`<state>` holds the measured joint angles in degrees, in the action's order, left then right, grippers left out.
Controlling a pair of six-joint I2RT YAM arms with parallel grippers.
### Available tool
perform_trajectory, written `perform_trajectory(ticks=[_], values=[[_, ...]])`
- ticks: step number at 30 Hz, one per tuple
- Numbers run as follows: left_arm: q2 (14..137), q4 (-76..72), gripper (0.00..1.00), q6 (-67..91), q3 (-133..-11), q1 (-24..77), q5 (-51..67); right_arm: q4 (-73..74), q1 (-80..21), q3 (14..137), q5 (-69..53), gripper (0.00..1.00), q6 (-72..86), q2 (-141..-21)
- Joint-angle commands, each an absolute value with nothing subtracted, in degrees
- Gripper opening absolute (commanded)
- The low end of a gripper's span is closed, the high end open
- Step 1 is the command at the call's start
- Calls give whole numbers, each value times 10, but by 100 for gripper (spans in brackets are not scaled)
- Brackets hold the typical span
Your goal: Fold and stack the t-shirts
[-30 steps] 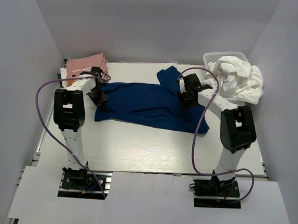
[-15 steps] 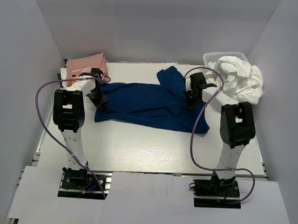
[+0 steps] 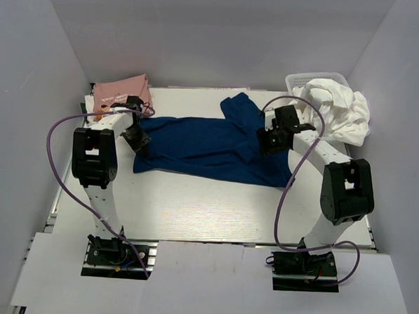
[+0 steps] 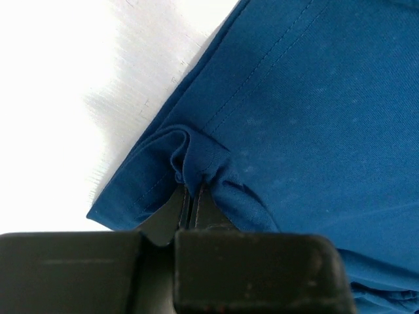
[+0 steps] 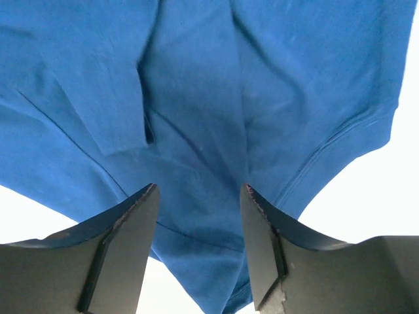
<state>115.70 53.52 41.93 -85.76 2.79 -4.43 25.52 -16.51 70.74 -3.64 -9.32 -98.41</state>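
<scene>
A navy blue t-shirt (image 3: 210,146) lies spread across the middle of the table. My left gripper (image 3: 137,137) is shut on a pinch of its left edge; the left wrist view shows the bunched navy cloth (image 4: 196,163) between the jaws. My right gripper (image 3: 269,140) is open over the shirt's right part, and the right wrist view shows navy cloth (image 5: 196,131) between the spread fingers (image 5: 124,242). White t-shirts (image 3: 337,111) are heaped at the back right. A pink t-shirt (image 3: 120,90) lies folded at the back left.
A white mesh basket (image 3: 298,81) stands under the white heap at the back right. White walls close the table on three sides. Purple cables loop from both arms over the table's sides.
My right gripper has opened wider over the shirt's right part, and its arm has swung out to the right. The left gripper has barely moved.
</scene>
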Motion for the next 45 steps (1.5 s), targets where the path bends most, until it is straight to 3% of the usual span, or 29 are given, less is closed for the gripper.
perform_trajectory(ticks=[1,8,10,13,14,16,21,24,33,41,43,44,45], values=[[1120,534,0,415,-854,27,-45,249,-165,689,-33,59,-109,-994],[1120,540,0,415,-854,33,-45,250,-163,713,-52,58,-117,-1041],[1115,540,0,415,-849,33,-45,250,-164,717,-51,52,-114,-1048],[1101,540,0,415,-844,33,-50,250,-162,716,-41,36,-111,-1050],[1101,540,0,410,-839,33,-50,247,-160,715,-35,20,-106,-1049],[1087,540,0,410,-832,33,-50,233,-157,701,-5,0,-95,-1029],[1045,547,0,397,-800,38,-31,229,-153,693,65,0,-64,-956],[1015,566,0,397,-794,38,-9,313,-152,741,100,0,-56,-948],[962,588,0,397,-770,43,11,359,-149,786,146,0,-59,-961],[1070,555,0,415,-851,31,5,367,-139,881,127,0,-72,-1065],[1119,562,1,415,-871,31,0,371,-136,899,134,7,-68,-1099],[1136,585,10,415,-900,31,-7,381,-134,906,141,25,-56,-1116],[1151,598,38,415,-915,31,-12,394,-133,926,150,36,-52,-1123]])
